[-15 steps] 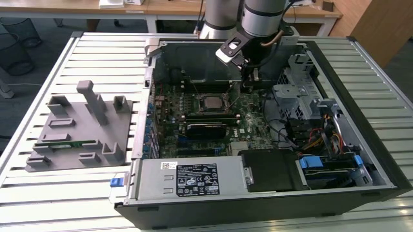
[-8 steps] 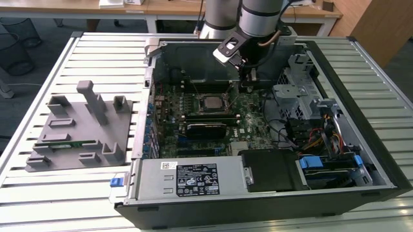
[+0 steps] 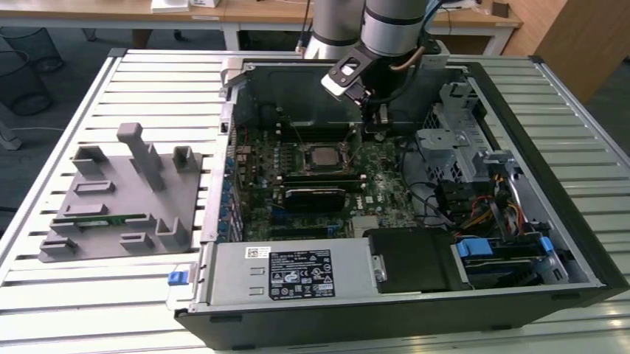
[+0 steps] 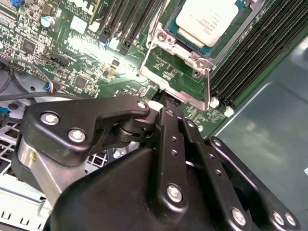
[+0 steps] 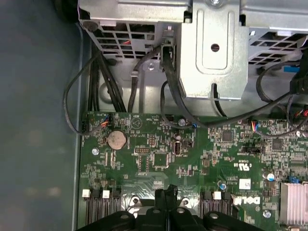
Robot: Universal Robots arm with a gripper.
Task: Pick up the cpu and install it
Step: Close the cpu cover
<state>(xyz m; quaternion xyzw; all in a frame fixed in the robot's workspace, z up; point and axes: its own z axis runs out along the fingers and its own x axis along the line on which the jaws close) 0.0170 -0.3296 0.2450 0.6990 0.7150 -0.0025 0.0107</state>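
- The cpu (image 3: pixel 323 155) sat flat in its socket on the green board (image 3: pixel 389 181), silver top up; in the second wrist view (image 4: pixel 207 19) a thin teal-green edge ran round the lid and a metal frame (image 4: pixel 161 41) boxed it in.
- The gripper (image 3: pixel 378 127) was down inside the open case (image 3: pixel 580 243), on the exterior view's right of the cpu and near it, not touching it.
- In both wrist views (image 4: pixel 164 100) (image 5: pixel 166 193) its fingers were pressed together, nothing between them, tip just over the board beside the socket's lever (image 4: pixel 207 89).
- Black memory slots (image 4: pixel 245 53) flanked the socket.
- Past the fingers were a coin cell (image 5: pixel 116 140), looping black cables (image 5: pixel 96 86) and a steel cage (image 5: pixel 211 48).
- Outside the case, on the slatted table (image 3: pixel 147 74), a grey fixture (image 3: pixel 108 192) carried a green memory stick (image 3: pixel 106 219).
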